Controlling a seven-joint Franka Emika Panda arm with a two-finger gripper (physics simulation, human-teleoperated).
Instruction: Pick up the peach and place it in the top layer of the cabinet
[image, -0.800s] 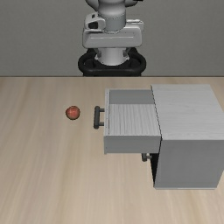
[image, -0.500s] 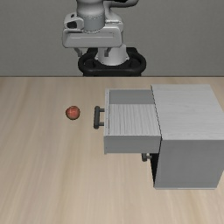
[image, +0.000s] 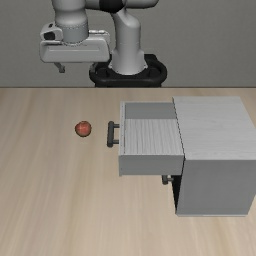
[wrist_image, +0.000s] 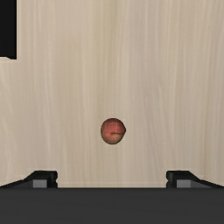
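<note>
The arm (image: 128, 40) rises from its base (image: 125, 73) at the far side and bends toward the exterior view's left, carrying the gripper (wrist_image: 114, 179) high and pointing straight down, its two fingers (wrist_image: 42, 178) spread wide apart.

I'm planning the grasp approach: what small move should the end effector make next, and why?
Probably lower straight toward the peach. The end effector hovers high above the table with fingers wide open, and the peach lines up midway between them, untouched; the top drawer is already pulled out.
</note>
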